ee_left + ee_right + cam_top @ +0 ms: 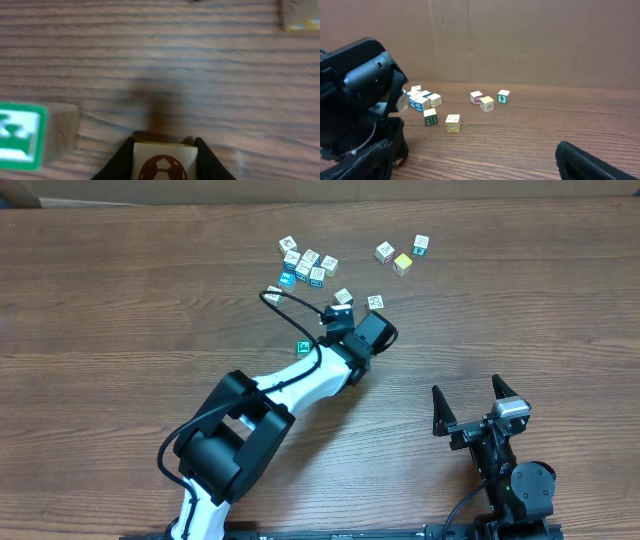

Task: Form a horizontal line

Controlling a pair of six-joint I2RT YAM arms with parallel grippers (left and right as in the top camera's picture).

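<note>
My left gripper (165, 144) is shut on a white cube with a round football picture (161, 162), held low over the wood. A cube with a green face (20, 136) lies just to its left, with a gap between them. From overhead the left gripper (335, 323) sits mid-table with that green cube (303, 346) beside the arm. A green "R" cube (430, 117) and a cream cube (452, 122) lie loose further back. No horizontal line of touching cubes is in view. My right gripper (478, 410) stands open and empty near the front right.
A cluster of several cubes (303, 265) lies at the back, and three more cubes (403, 258) sit to its right. Another cube (300, 15) shows ahead and to the right of the left fingers. The left arm (360, 105) fills the left of the right wrist view.
</note>
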